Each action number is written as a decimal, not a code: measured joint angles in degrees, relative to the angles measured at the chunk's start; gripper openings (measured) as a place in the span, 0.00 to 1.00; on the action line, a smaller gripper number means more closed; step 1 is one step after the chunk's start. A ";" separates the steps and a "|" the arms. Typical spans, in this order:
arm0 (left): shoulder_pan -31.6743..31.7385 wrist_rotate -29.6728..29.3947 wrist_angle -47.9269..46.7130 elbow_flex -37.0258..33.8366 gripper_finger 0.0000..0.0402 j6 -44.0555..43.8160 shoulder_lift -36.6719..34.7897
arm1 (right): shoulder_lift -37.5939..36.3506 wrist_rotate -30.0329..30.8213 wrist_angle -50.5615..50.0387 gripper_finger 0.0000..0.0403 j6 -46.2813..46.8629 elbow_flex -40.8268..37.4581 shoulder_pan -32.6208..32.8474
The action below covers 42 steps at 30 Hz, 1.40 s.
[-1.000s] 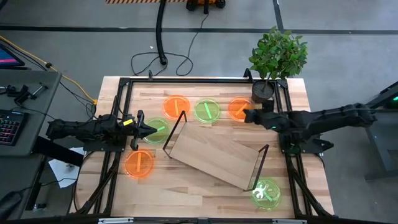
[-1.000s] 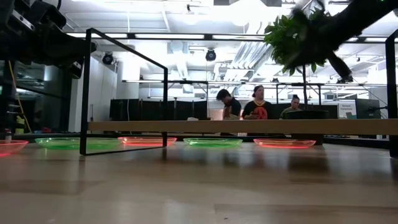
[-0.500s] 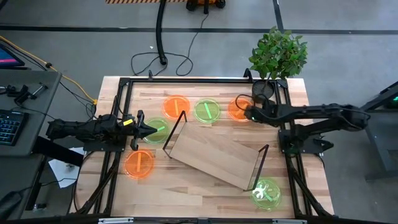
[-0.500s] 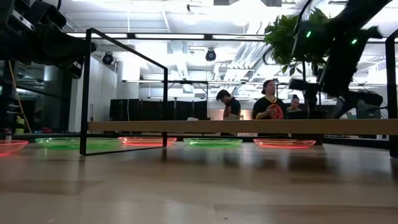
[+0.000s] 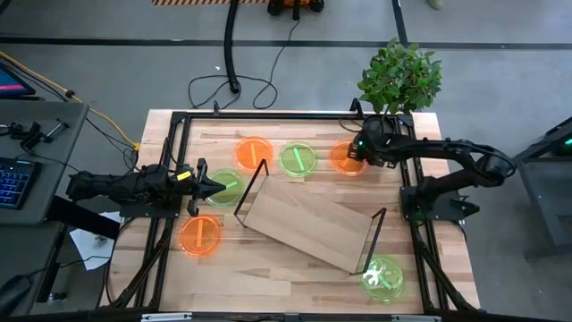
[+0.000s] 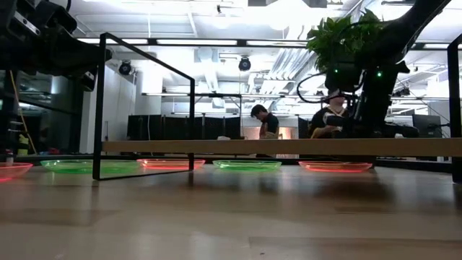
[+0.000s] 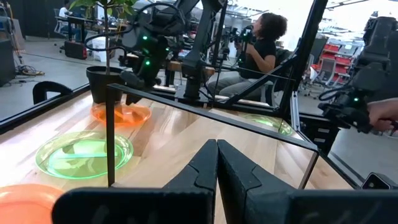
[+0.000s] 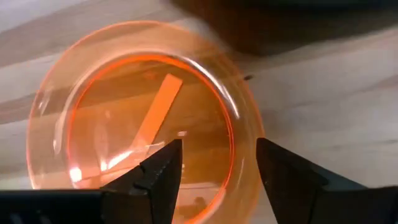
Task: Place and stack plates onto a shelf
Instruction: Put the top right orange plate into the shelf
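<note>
We saw the right claw half open over the rim of an orange plate marked with a bright bar, lying at the desk's far edge beside a potted plant. The left claw was pressed shut above a green plate near the shelf. We read no writing. People sat in the room behind.

Grey floor, bright ceiling lights
</note>
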 joint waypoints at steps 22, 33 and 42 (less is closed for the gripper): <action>0.01 0.02 0.00 0.00 0.00 0.00 0.00 | -5.12 -2.28 -1.78 0.48 -9.12 -4.27 -2.70; 0.00 0.02 0.00 0.00 0.00 0.00 0.00 | -5.37 -1.93 7.06 0.44 -2.24 -10.15 -2.70; -0.01 0.00 0.00 0.00 0.00 0.00 -0.01 | -5.12 -3.23 9.47 0.08 -1.58 -10.32 -2.76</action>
